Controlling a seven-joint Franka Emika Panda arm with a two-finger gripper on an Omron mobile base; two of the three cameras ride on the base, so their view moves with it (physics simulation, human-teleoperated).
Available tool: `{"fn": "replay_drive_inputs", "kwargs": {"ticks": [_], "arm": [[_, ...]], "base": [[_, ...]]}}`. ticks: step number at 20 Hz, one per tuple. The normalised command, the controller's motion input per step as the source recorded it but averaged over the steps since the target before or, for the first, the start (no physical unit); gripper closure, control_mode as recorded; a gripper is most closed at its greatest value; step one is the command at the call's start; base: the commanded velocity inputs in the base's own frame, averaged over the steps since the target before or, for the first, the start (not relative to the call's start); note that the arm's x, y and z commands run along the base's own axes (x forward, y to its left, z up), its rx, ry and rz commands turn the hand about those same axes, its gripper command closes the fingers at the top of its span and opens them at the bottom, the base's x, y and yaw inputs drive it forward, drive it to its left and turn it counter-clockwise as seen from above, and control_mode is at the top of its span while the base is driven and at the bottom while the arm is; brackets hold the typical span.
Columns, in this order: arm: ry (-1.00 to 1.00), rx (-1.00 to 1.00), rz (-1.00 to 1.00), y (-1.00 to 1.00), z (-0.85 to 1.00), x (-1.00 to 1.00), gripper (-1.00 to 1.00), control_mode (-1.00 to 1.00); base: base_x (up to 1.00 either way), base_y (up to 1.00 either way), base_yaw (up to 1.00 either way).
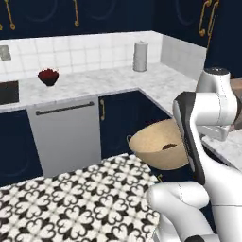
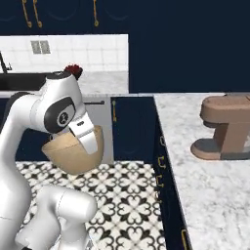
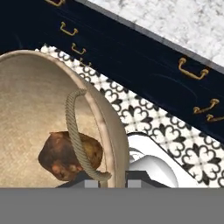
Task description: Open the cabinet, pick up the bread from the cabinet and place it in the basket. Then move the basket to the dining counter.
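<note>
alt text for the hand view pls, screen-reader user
The tan basket, gripped at its rim by the gripper, holds the brown bread beside a rope handle. Below lie patterned floor tiles, navy drawers with brass pulls, and a marbled worktop.

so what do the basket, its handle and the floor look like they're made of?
basket: tan woven fibre, matte; a fine weave texture shows on the inner wall, though it could be cloth-lined.
handle: twisted rope, going by the spiral strands.
floor: patterned black-and-white tile, probably ceramic; repeating square motif.
</note>
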Motion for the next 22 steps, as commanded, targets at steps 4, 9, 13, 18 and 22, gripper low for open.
{"fn": "replay_drive_inputs", "kwargs": {"ticks": [4, 9, 13, 18, 22], "arm": [[0.00, 0.00, 0.00, 0.00, 0.00, 0.00, 1.00, 1.00], [0.00, 0.00, 0.00, 0.00, 0.00, 0.00, 1.00, 1.00], [0.00, 0.00, 0.00, 0.00, 0.00, 0.00, 1.00, 1.00], [0.00, 0.00, 0.00, 0.00, 0.00, 0.00, 1.00, 1.00], [0.00, 0.00, 0.00, 0.00, 0.00, 0.00, 1.00, 1.00]], "base": [[0.00, 0.39, 0.93], [0.00, 0.40, 0.92], [0.00, 0.40, 0.91], [0.14, 0.33, 0.87], [0.91, 0.06, 0.67]]}}
